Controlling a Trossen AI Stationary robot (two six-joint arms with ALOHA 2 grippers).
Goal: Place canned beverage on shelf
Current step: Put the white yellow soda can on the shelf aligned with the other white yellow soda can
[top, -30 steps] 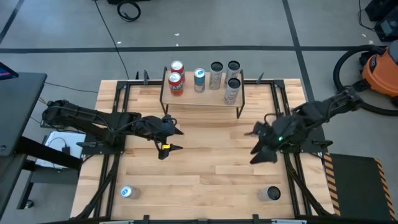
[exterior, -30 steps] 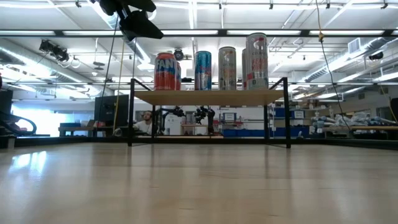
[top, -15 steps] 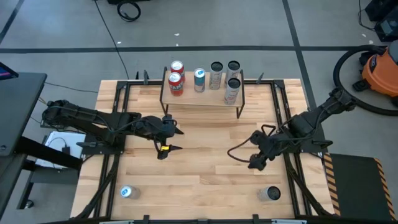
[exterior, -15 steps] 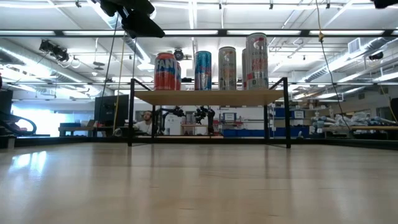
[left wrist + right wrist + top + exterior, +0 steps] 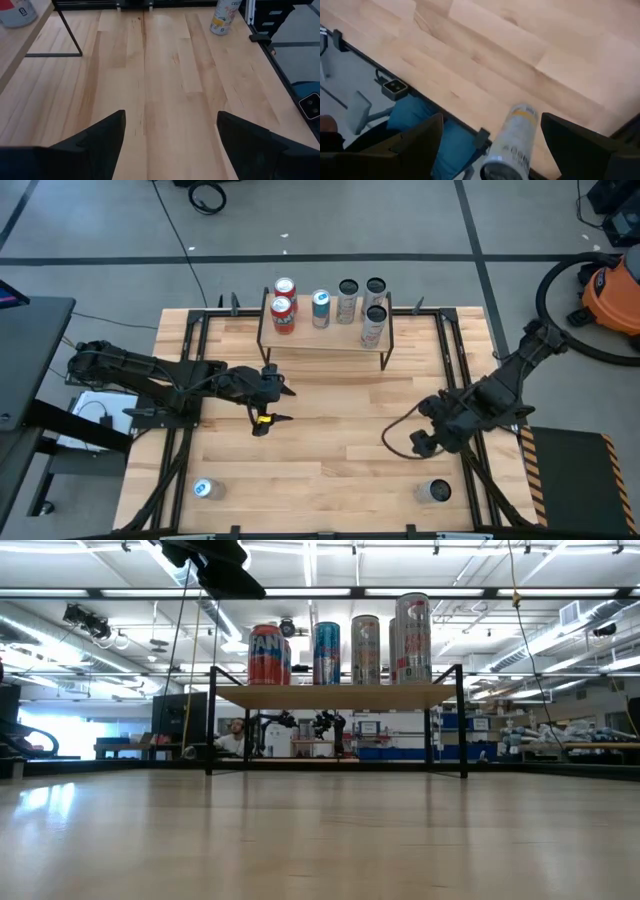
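As the right gripper (image 5: 420, 442) swings back from mid-table toward the near right corner, its two dark fingers (image 5: 415, 145) are spread wide with nothing between them, and they frame a pale can (image 5: 511, 142) standing upright near the table's edge. From above, that gripper was higher up the table a second ago, near the shelf's right side; now it sits just short of the can (image 5: 434, 492) in the near right corner, not touching it. This suggests the arm is lining up to pick that can next. The left gripper (image 5: 268, 402) hangs over the middle-left of the table in much the same place as before, its fingers (image 5: 95, 137) parted and empty above bare wood. Another can (image 5: 203, 489) with a blue top stands in the near left corner, well apart from both arms. At the far edge, the shelf (image 5: 325, 332), a light board on thin black legs, already carries six cans: two red, one blue and three pale. Seen level across the table, the cans stand upright in a row on the shelf (image 5: 335, 695). Two cans remain to be shelved.
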